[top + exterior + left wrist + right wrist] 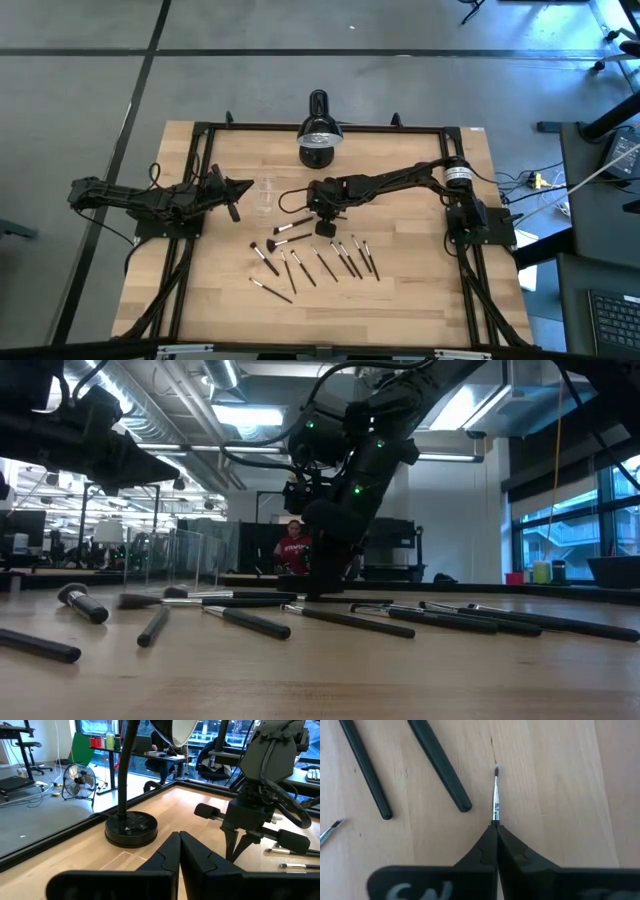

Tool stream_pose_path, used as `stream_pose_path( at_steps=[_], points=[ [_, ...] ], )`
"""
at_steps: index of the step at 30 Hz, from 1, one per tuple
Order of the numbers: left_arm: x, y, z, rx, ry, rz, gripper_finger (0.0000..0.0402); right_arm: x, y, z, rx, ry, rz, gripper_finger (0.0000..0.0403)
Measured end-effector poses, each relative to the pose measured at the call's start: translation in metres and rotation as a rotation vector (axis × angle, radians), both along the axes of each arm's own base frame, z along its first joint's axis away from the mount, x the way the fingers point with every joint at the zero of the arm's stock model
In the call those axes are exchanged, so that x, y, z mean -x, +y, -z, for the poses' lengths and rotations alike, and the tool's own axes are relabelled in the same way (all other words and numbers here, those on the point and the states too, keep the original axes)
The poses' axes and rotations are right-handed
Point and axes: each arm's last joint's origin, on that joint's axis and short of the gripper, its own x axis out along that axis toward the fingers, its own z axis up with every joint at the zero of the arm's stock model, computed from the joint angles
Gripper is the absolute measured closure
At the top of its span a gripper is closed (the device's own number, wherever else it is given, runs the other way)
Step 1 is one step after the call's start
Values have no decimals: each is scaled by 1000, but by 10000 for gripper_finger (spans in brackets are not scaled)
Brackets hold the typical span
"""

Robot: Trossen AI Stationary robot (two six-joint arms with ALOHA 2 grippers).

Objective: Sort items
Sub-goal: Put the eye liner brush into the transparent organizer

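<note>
- Brushes (320,262) lie loose across the near half of the wooden tabletop (420,300), most in a rough row, with two stubby thick ones (263,258) to the left of it; no finished groups are apparent, so I judge the sorting barely begun.
- Right end effector (325,214) is down at the tabletop near the middle, just behind the row. In the right wrist view its fingers are pressed together on the dark handle end of a thin fine-tipped brush (496,800), whose silvery ferrule and pale tip stick out ahead, flat on the wood.
- Beside that brush lie two thicker dark handles (440,765), apart from it.
- Left end effector (179,851) waits on the left side, fully closed with nothing between its fingers, pointing toward the black desk lamp (320,140) and the clear organizer (266,194).
- Left to do: lift this brush, place it, then nearly all the others.
</note>
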Motion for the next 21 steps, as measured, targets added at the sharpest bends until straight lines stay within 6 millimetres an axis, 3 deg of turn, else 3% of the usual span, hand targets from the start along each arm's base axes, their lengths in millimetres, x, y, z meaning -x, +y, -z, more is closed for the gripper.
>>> stream_pose_path(
  at_steps=[14, 21],
  points=[
    [0, 0, 3, 10, 21, 2, 398, -4, 0, -3, -5, -55, 9, 399],
    [0, 0, 3, 10, 28, 1, 397, -3, 0, -19, -4, -112, 15, 394]
  ],
)
